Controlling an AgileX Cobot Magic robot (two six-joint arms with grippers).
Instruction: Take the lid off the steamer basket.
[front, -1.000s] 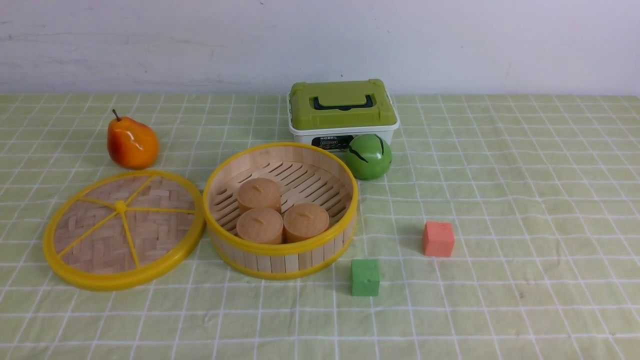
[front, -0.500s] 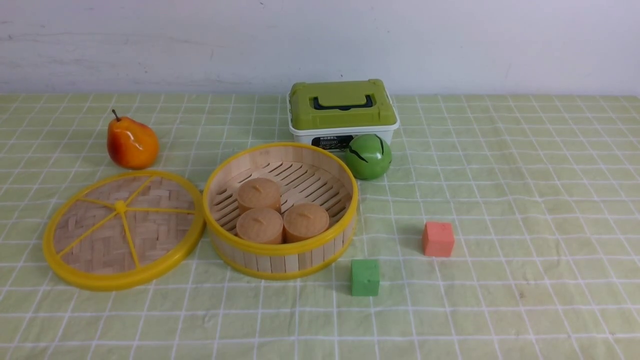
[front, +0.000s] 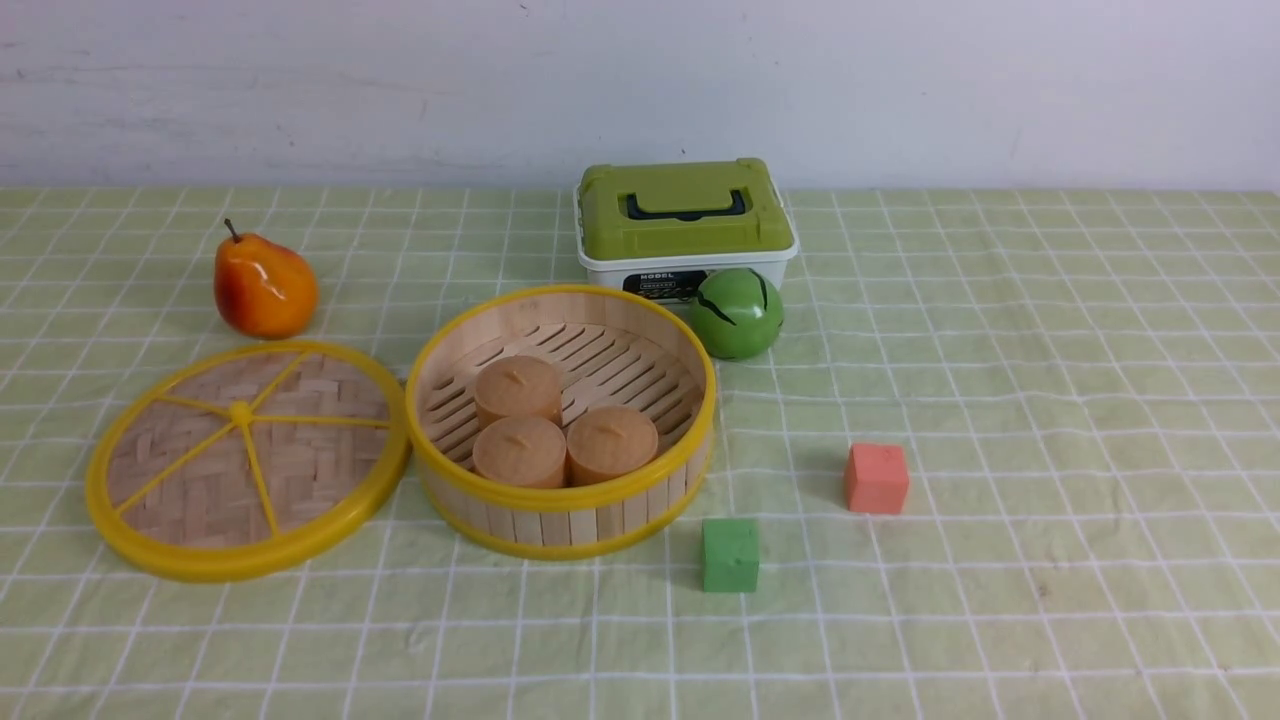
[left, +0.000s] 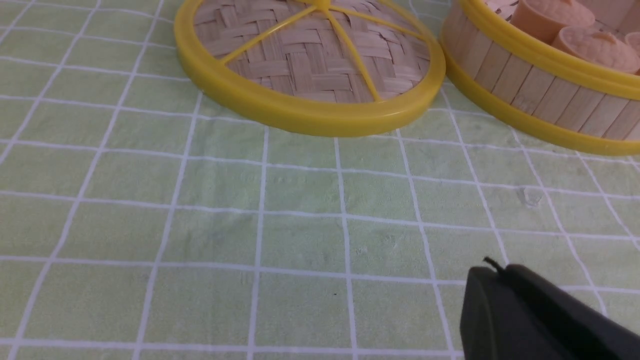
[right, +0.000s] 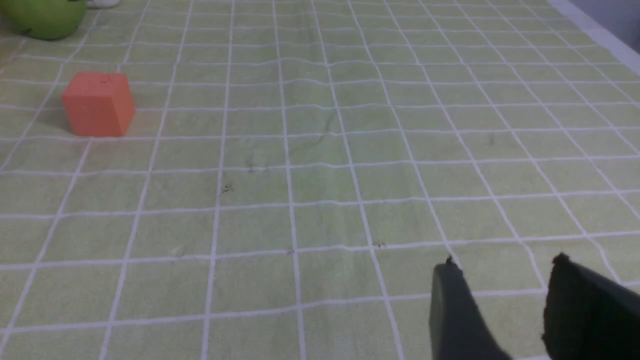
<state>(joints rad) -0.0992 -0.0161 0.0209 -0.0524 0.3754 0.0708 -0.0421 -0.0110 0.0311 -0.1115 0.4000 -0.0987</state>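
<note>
I see the lid (front: 246, 460) lying flat on the tablecloth (front: 1000, 400), its rim touching the open steamer basket (front: 562, 420) on the left. Three buns (front: 563, 420) inside. Left gripper (left: 505, 295) empty above the cloth, gap unclear. Right gripper (right: 500, 285) narrowly parted, empty.

The lid (front: 247, 461) is showing tan herringbone weave with a yellow rim; the cloth (front: 1000, 400) is displaying pale green with a white grid; the cubes are appearing red (front: 876, 478) and green (front: 730, 555).
</note>
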